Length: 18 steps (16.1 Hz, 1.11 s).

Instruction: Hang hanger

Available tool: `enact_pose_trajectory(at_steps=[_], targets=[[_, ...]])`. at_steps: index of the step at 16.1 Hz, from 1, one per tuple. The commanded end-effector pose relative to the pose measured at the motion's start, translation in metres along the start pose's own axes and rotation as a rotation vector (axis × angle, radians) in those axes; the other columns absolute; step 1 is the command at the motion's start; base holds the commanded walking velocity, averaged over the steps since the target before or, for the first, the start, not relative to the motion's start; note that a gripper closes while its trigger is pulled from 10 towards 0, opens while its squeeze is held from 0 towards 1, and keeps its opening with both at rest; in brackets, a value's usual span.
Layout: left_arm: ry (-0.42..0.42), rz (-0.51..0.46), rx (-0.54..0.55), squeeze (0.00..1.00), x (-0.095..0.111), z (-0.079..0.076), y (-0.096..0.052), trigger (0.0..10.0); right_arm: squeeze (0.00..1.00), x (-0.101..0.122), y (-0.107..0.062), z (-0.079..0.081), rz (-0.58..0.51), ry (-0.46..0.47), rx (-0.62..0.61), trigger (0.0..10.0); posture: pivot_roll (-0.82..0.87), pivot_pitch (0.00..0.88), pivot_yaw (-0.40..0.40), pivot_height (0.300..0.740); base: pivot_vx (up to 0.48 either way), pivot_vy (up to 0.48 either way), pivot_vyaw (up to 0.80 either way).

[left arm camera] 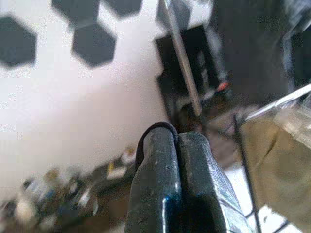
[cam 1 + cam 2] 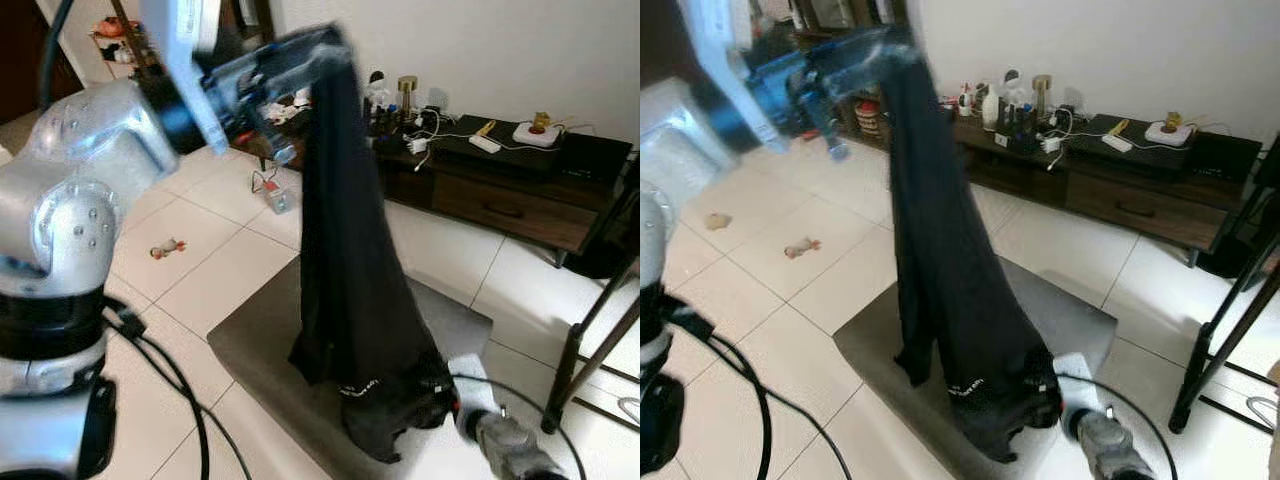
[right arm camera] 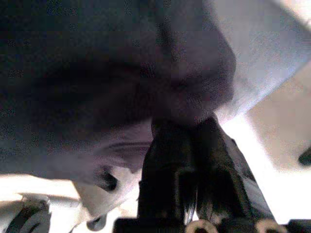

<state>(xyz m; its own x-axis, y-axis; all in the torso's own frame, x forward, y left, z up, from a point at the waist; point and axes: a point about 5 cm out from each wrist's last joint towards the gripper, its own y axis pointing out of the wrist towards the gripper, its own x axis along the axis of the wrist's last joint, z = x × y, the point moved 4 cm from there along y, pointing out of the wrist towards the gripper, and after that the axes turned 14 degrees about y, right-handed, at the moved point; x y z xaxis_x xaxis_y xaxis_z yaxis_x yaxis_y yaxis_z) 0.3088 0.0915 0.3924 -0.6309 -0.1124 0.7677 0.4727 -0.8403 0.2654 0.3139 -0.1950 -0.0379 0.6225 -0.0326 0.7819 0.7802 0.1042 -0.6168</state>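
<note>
The left gripper (image 2: 300, 50) is raised high, its two black fingers (image 1: 180, 184) pressed together with an edge of black cloth pinched between their tips. From just below those jaws a long black garment (image 2: 350, 270) hangs straight down towards a grey table (image 2: 260, 345) on the tiled floor. The right gripper (image 2: 1065, 400) sits low, at the garment's bottom hem, and its wrist view shows its fingers (image 3: 194, 155) closed into a bunch of the dark cloth. The step in hand appears to be the carry: the garment alone, with no hanger, is lifted and steadied at both ends, not yet on any rail. Beyond the left jaws, the wrist view shows a slanted metal bar (image 1: 182, 58) of a rack, and dark rack legs (image 2: 590, 330) stand off to the right of the hanging cloth. The next move likely calls for lowering the garment onto the table, and the left gripper letting the cloth go.
</note>
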Motion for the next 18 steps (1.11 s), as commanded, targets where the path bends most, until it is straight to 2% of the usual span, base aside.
enact_pose_trajectory(at_steps=[1, 3, 6, 7, 8, 10, 11, 13, 15, 17, 18], targets=[[0.015, 0.102, 0.041, 0.00, -0.022, 0.002, -0.008, 10.0, 0.00, 0.029, 0.003, 0.007, -0.092, -0.041, 0.037, 0.0, 0.15, 0.074, 0.114, 0.740, 0.000, 0.000, 0.00], [-0.006, 0.178, 0.059, 0.00, -0.044, -0.002, -0.014, 10.0, 0.00, 0.044, 0.003, 0.010, -0.143, -0.054, 0.061, 0.0, 0.14, 0.076, 0.108, 0.740, 0.000, 0.000, 0.00], [-0.037, 0.339, 0.106, 0.00, -0.091, -0.012, -0.031, 10.0, 0.00, 0.070, 0.001, 0.025, -0.222, -0.150, 0.163, 0.0, 0.12, 0.080, 0.095, 0.740, 0.000, 0.000, 0.00], [-0.050, 0.373, 0.099, 0.07, -0.101, -0.018, -0.035, 10.0, 0.00, 0.074, 0.001, 0.029, -0.228, -0.185, 0.191, 0.0, 0.11, 0.079, 0.092, 0.740, 0.000, 0.000, 0.00], [-0.087, 0.426, 0.058, 1.00, -0.116, -0.032, -0.042, 10.0, 0.00, 0.078, 0.000, 0.035, -0.223, -0.248, 0.235, 0.0, 0.11, 0.080, 0.089, 0.740, 0.000, 0.000, 0.00], [-0.014, 0.559, -0.080, 1.00, -0.139, -0.056, -0.057, 10.0, 0.00, 0.082, -0.002, 0.039, -0.218, -0.321, 0.274, 0.0, 0.10, 0.078, 0.083, 0.740, 0.000, 0.000, 0.00], [-0.028, 0.621, -0.161, 1.00, -0.154, -0.072, -0.070, 10.0, 0.00, 0.087, -0.004, 0.043, -0.211, -0.408, 0.314, 0.0, 0.09, 0.080, 0.078, 0.740, 0.000, 0.000, 0.00], [-0.008, 0.684, -0.235, 1.00, -0.163, -0.084, -0.079, 10.0, 0.00, 0.091, -0.007, 0.052, -0.200, -0.484, 0.383, 0.0, 0.09, 0.080, 0.074, 0.740, 0.000, 0.000, 0.00], [0.006, 0.708, -0.262, 1.00, -0.165, -0.087, -0.083, 10.0, 0.00, 0.093, -0.011, 0.062, -0.192, -0.548, 0.453, 0.0, 0.09, 0.079, 0.072, 0.740, 0.000, 0.000, 0.00], [-0.056, 0.613, -0.226, 1.00, -0.157, -0.086, -0.072, 10.0, 0.00, 0.096, -0.020, 0.076, -0.187, -0.601, 0.561, 0.0, 0.09, 0.083, 0.072, 0.740, 0.000, 0.000, 0.00], [-0.166, 0.507, -0.205, 1.00, -0.152, -0.092, -0.061, 10.0, 0.00, 0.094, -0.028, 0.084, -0.166, -0.655, 0.633, 0.0, 0.08, 0.081, 0.074, 0.740, 0.000, 0.000, 0.00]])
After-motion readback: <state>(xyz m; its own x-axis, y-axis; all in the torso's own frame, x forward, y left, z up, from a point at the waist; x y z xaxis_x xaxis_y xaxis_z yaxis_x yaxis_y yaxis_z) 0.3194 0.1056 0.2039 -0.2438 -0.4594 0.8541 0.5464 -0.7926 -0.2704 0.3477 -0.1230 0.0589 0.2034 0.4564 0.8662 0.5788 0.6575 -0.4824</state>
